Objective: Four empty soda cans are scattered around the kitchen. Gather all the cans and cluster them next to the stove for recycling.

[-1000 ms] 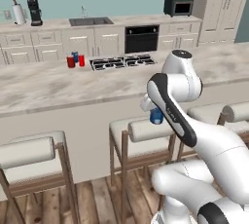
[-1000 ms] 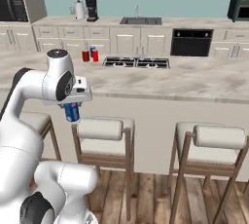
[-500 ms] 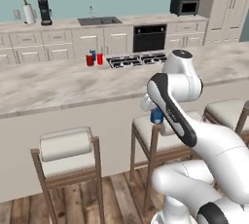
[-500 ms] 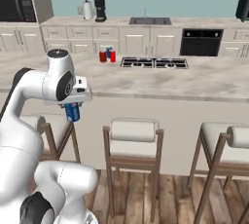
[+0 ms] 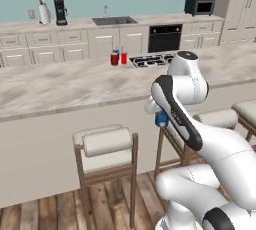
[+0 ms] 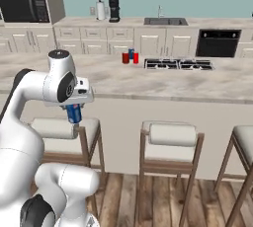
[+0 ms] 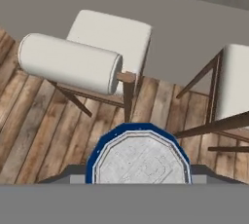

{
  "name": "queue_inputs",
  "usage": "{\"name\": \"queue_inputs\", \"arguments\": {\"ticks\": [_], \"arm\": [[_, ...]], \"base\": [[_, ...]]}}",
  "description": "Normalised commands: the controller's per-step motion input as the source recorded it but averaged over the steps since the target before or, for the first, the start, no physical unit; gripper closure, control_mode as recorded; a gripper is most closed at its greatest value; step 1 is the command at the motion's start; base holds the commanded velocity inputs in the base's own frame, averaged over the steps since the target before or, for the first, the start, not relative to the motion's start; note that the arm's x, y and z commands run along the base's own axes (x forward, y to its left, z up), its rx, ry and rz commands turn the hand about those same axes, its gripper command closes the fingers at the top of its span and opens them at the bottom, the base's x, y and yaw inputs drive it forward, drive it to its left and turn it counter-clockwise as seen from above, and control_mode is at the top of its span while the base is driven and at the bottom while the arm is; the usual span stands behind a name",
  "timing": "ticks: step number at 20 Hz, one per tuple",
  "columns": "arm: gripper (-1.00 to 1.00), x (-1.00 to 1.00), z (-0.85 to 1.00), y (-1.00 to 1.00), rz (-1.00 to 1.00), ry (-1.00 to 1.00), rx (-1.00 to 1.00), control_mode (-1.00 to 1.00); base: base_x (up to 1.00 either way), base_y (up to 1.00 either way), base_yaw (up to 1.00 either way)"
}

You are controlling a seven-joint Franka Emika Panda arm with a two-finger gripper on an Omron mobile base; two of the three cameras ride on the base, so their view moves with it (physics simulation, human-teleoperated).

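Observation:
My gripper is shut on a blue soda can, held upright in front of the island counter, above the stools. From the left base view the same blue can hangs under the gripper. Looking down along the hand, the can's silvery top with its blue rim sits between the fingers, over wooden floor. Far across the island, three more cans stand together just left of the stove: a red can, a blue one and another red one. They also appear as cans beside the stove.
The long marble island counter lies between me and the stove. White-cushioned bar stools line its near side, one directly under the hand. Along the back wall are a sink, coffee maker, paper-towel roll, wall oven and microwave.
The whole scene has slid rightward in both base views, so the base has driven left along the island. The arm's pose and its hold on the blue can are unchanged.

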Motion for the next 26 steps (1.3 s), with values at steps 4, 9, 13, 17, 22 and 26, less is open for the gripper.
{"name": "queue_inputs", "arguments": {"ticks": [4, 9, 13, 17, 22, 26], "arm": [[1.0, 0.0, 0.0, 0.0, 0.0, 0.0, 0.0, 1.0], [1.0, 0.0, 0.0, 0.0, 0.0, 0.0, 0.0, 1.0], [1.0, 0.0, 0.0, 0.0, 0.0, 0.0, 0.0, 1.0], [1.0, 0.0, 0.0, 0.0, 0.0, 0.0, 0.0, 1.0], [1.0, 0.0, 0.0, 0.0, 0.0, 0.0, 0.0, 1.0], [1.0, 0.0, 0.0, 0.0, 0.0, 0.0, 0.0, 1.0]], "base": [[0.01, 0.69, 0.0], [0.05, 0.7, 0.0], [0.09, 0.69, 0.0], [0.11, 0.67, 0.0], [0.11, 0.67, 0.0], [0.12, 0.67, 0.0]]}}
